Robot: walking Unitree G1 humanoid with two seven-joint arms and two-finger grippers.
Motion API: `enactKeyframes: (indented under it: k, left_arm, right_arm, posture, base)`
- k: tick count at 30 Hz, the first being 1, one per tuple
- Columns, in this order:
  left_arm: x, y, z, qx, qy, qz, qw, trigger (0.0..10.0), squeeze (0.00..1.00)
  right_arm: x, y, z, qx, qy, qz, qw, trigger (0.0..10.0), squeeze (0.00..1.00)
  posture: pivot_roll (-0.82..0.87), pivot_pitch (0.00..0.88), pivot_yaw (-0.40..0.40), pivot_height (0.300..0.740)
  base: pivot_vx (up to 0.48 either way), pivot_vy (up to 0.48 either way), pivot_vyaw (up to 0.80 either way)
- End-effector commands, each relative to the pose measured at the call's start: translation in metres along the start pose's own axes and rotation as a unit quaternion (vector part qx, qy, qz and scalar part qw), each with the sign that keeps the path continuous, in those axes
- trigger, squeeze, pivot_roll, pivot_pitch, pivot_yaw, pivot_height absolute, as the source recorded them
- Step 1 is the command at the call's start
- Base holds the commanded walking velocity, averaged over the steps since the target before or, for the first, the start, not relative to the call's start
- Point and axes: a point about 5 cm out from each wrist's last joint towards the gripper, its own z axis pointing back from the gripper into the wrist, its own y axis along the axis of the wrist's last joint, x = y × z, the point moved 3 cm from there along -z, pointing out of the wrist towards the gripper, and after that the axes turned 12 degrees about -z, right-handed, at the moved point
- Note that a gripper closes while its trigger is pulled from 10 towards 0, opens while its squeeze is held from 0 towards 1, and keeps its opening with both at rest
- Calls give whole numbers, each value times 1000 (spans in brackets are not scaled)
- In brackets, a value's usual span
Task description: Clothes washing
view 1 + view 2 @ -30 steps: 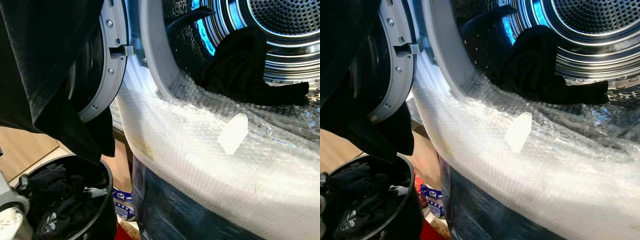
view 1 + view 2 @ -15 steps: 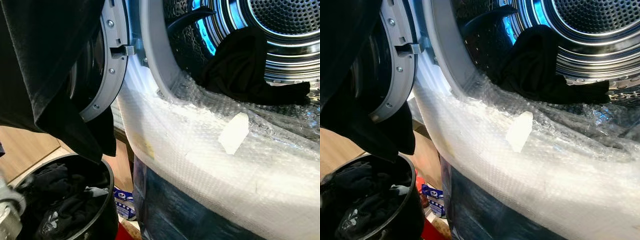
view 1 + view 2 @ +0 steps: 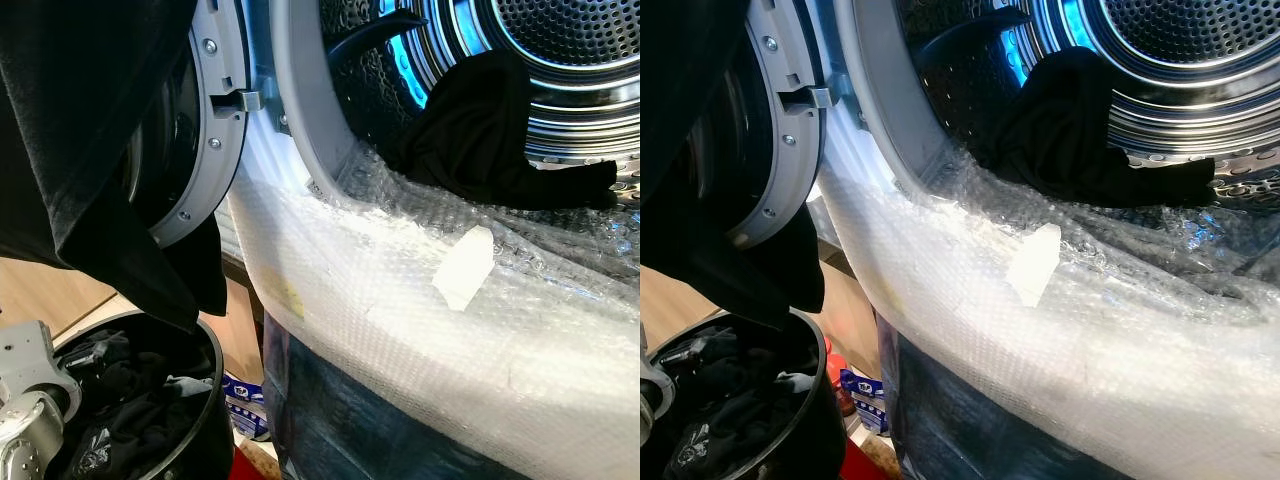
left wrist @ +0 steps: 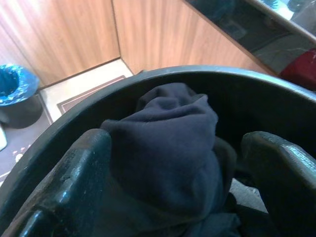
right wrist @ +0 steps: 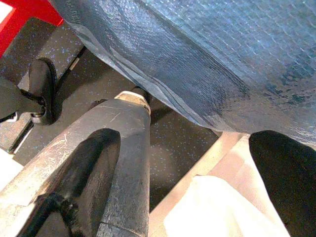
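Note:
The washing machine's steel drum (image 3: 560,60) stands open with a black garment (image 3: 480,130) lying at its mouth. A black basket (image 3: 215,370) at the lower left holds dark clothes (image 3: 130,420). My left arm (image 3: 25,400) reaches into the basket. In the left wrist view my left gripper (image 4: 177,142) is open, its fingers (image 4: 74,182) wide apart on either side of a dark navy garment (image 4: 168,143) inside the basket's rim (image 4: 197,74). My right gripper (image 5: 187,148) hangs open low beside the machine, over the floor.
Bubble wrap (image 3: 400,300) covers the machine's front below the opening, with a white patch (image 3: 462,268) on it. The round door (image 3: 215,130) swings open to the left, a large black cloth (image 3: 90,150) draped before it. A blue-white packet (image 3: 243,395) lies on the floor.
The camera has shifted slightly. My left arm has dipped a little at the basket's near edge, showing more of its wrist.

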Motion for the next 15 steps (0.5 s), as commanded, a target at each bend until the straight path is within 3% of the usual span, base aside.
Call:
enactKeyframes:
  k: [1, 5, 6, 7, 15]
  left_arm:
    - [-5, -8, 1, -15, 18, -2, 1000, 10000, 1000]
    - [-9, -13, -1, -26, 36, 15, 999, 10000, 1000]
    - [-9, -16, -2, -32, 34, 22, 999, 10000, 961]
    - [-8, -19, -3, -38, 36, 26, 998, 10000, 0]
    - [-13, -33, -12, -50, 67, 42, 996, 10000, 0]
  right_arm:
    - [-2, -5, 0, -9, 5, 15, 1000, 10000, 0]
    - [-2, -6, 0, -10, 5, 14, 1000, 10000, 0]
    - [-2, -6, 0, -11, 5, 13, 1000, 10000, 0]
    - [-2, -7, 0, -11, 5, 15, 1000, 10000, 0]
    - [-2, -8, 0, -13, 9, 13, 1000, 10000, 0]
  posture:
    - [54, 51, 28, 740]
    - [58, 48, 28, 740]
    - [57, 45, 29, 740]
    - [57, 45, 29, 740]
    - [52, 32, 30, 740]
  base:
    - [0, 0, 0]
    - [0, 0, 0]
    - [0, 0, 0]
    - [0, 0, 0]
    - [0, 0, 0]
